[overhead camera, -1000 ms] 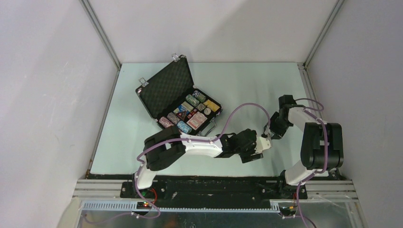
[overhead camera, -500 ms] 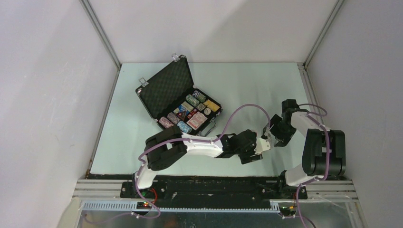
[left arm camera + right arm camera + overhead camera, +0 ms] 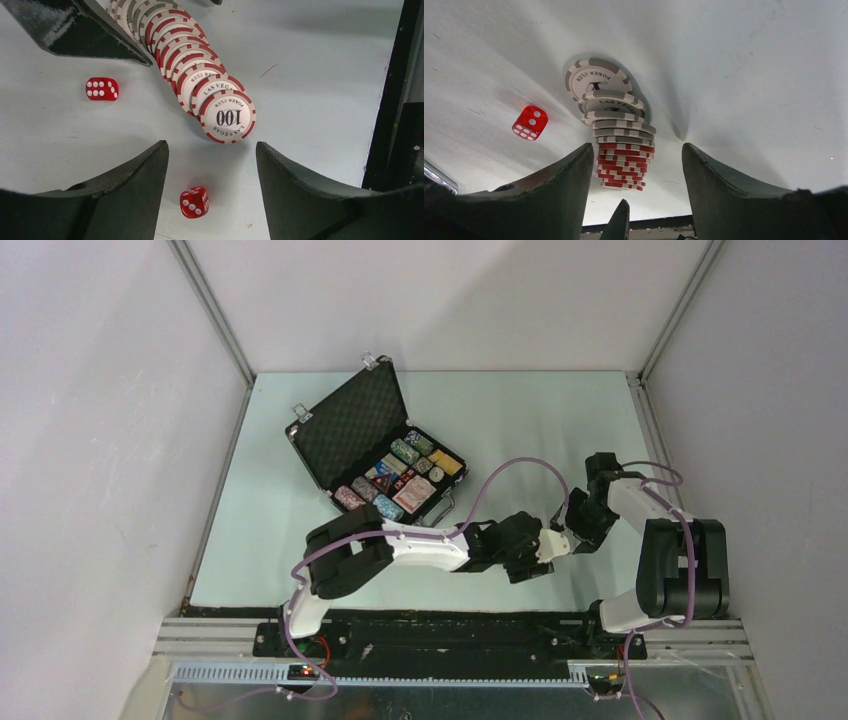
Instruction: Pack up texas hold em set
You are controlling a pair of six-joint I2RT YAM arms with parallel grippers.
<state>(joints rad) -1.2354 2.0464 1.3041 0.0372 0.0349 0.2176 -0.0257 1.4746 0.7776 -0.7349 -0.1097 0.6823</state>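
1. Right gripper (image 3: 636, 147) has swung in nearer the left gripper (image 3: 210, 147) over the last second. The left arm and the case haven't really budged.
2. One case (image 3: 372, 445): black, lying open at the far left of the table (image 3: 520, 410), lid tilted back, with two silver latches (image 3: 300, 412) on the lid's edge. The tray holds chip stacks and cards, but they're too small to count from up top.
3. One toppled row of chips (image 3: 192, 70) lies on the table well apart from the case, between the two grippers. It's red-and-white at the left gripper's end, with the front chip reading 100, and grey-and-white at the other end. They overlap too much for an exact count.
4. Dice: two, both red and loose on the table. One red die (image 3: 102, 88) sits beside the row, and the second red die (image 3: 194, 202) lies between the left gripper's fingers (image 3: 120, 195).
5. Left fingers are spread wide and gripping nothing, with the 100 chip just ahead of the gap.
6. Right fingers (image 3: 734, 200) are spread too, straddling the row without squeezing it. One sits just beside the chips; can't tell if it touches.
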